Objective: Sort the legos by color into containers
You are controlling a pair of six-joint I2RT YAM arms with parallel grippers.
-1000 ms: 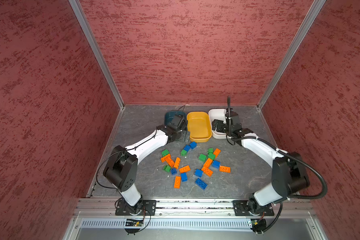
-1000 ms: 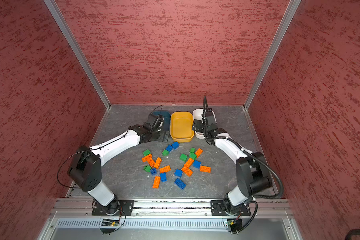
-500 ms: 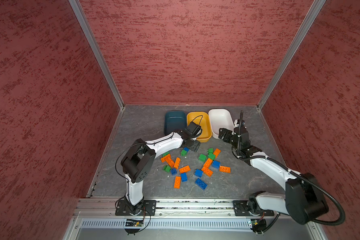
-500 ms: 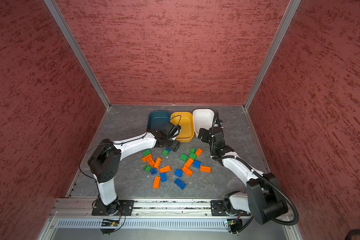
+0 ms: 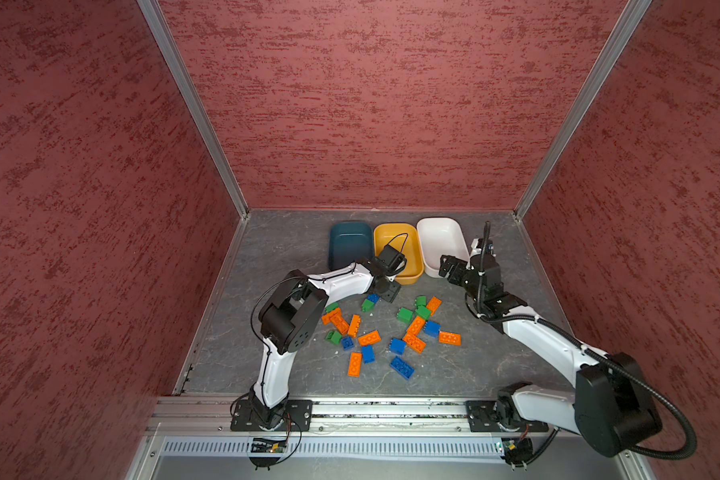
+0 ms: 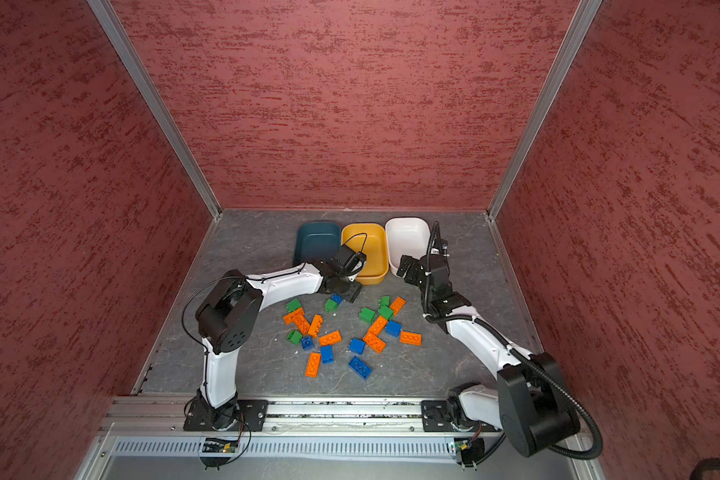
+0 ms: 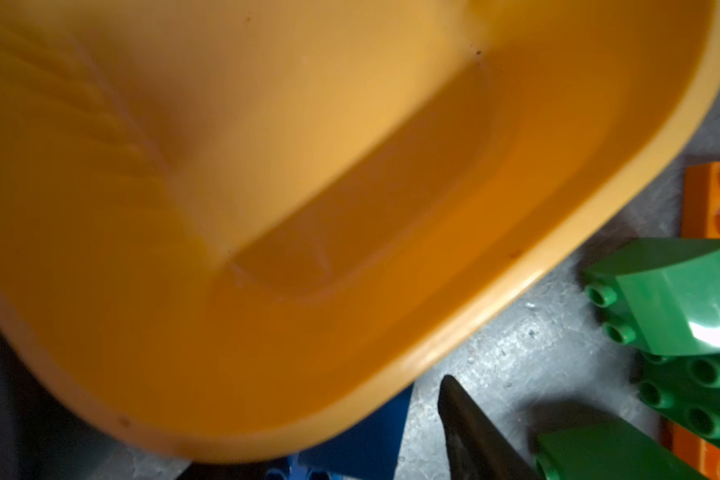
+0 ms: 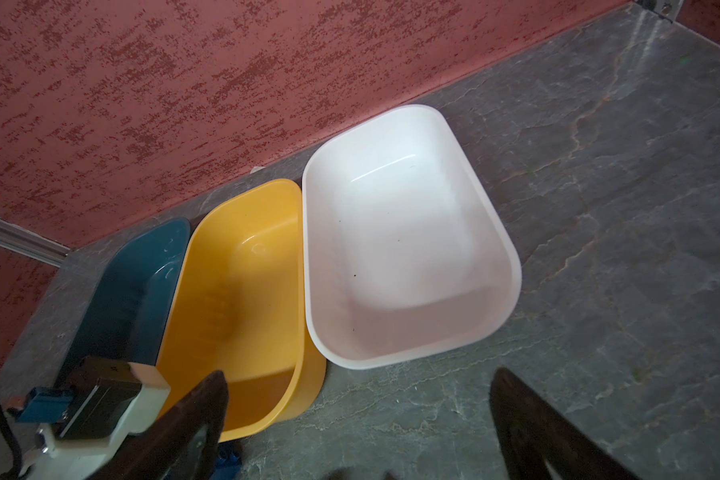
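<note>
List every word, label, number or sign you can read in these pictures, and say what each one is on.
No text can be read anywhere in these views.
yellow tub: faint raised marks on its floor, too blurred to read.
green lego: any lettering on its studs is too small to read.
dark teal tub and white tub: no markings show.

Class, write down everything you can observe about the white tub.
The white tub is a shallow, rounded-rectangle container of glossy plastic, upright on the grey table. It ends a row of three by the back wall, on the right arm's side, its long side against the yellow tub. Nothing lies inside but a few dark specks. The right claw hangs open near its front end, not touching.
</note>
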